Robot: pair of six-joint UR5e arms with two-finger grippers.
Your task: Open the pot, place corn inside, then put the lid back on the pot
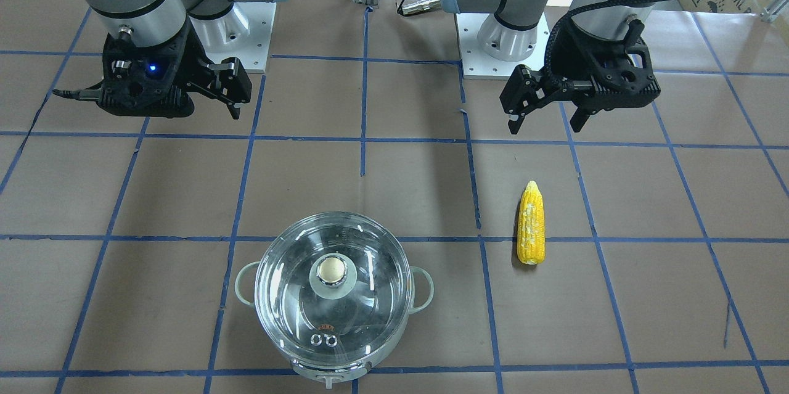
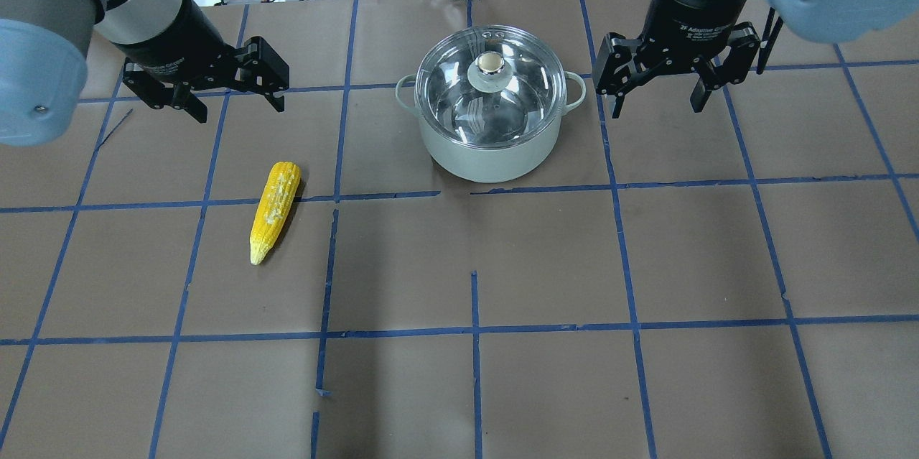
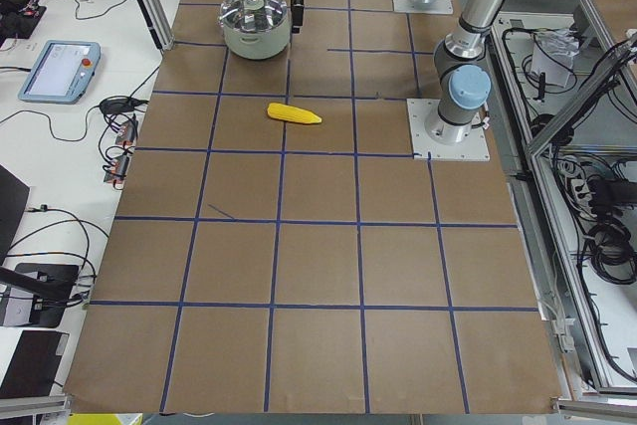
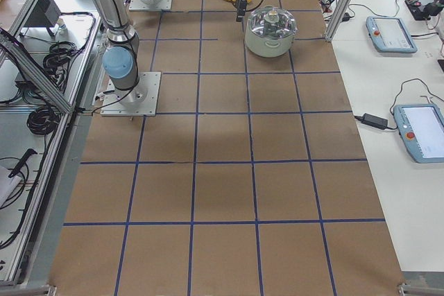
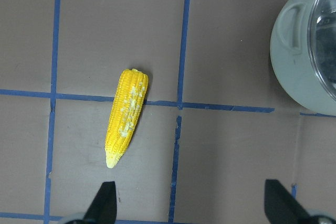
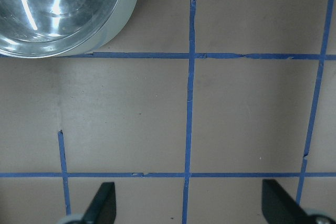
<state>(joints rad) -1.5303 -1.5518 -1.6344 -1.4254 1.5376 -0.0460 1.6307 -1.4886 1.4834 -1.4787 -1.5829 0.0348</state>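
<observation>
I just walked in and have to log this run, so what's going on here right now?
Nothing is being handled yet. The left gripper and the right gripper both hang open and empty above the table, one on each side of the pot. The lid sits closed on the pot. The corn lies flat on the table on the left arm's side, apart from the pot. Opening the pot has not yet begun.

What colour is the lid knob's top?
Gold, on the silver knob of the clear glass domed lid; clearest in the front-facing view.
</observation>
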